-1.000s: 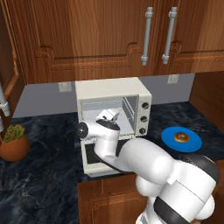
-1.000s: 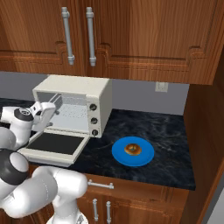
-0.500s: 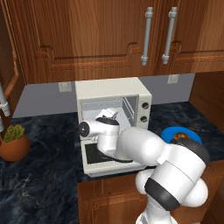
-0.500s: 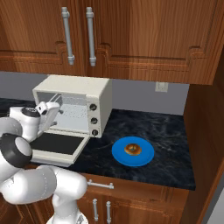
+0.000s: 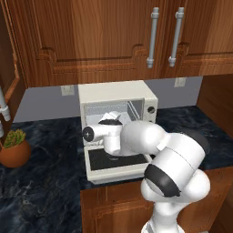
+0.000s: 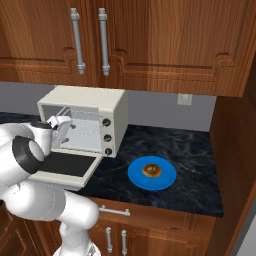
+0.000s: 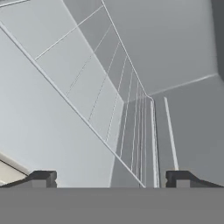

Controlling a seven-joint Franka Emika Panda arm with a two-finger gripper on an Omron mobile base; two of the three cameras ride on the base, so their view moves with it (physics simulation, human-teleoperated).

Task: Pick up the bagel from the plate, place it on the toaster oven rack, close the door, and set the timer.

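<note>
The bagel (image 6: 152,171), a small golden-brown ring, lies on the blue plate (image 6: 135,176) on the dark counter, right of the cream-white toaster oven (image 6: 95,100). The door (image 6: 64,165) hangs open and flat in front of the cavity. My gripper (image 6: 63,122) is at the cavity mouth, well left of the plate and apart from the bagel. In the hand view its fingertips (image 7: 41,178) stand wide open with nothing between them, and the toaster oven rack (image 7: 131,131) runs ahead as thin pale wires. In the left base view my gripper (image 5: 111,118) sits at the oven (image 5: 116,91) opening, and my arm hides the plate.
Three knobs (image 6: 106,136) run down the oven's right front. A potted plant (image 5: 14,146) stands on the counter at far left. Wooden cabinets with metal handles (image 5: 153,36) hang above. A wooden side wall (image 6: 235,150) bounds the counter on the right.
My arm's elbow and forearm have swung across in front of the oven and now cover the plate in the left base view. The hand stays at the oven mouth, still open.
</note>
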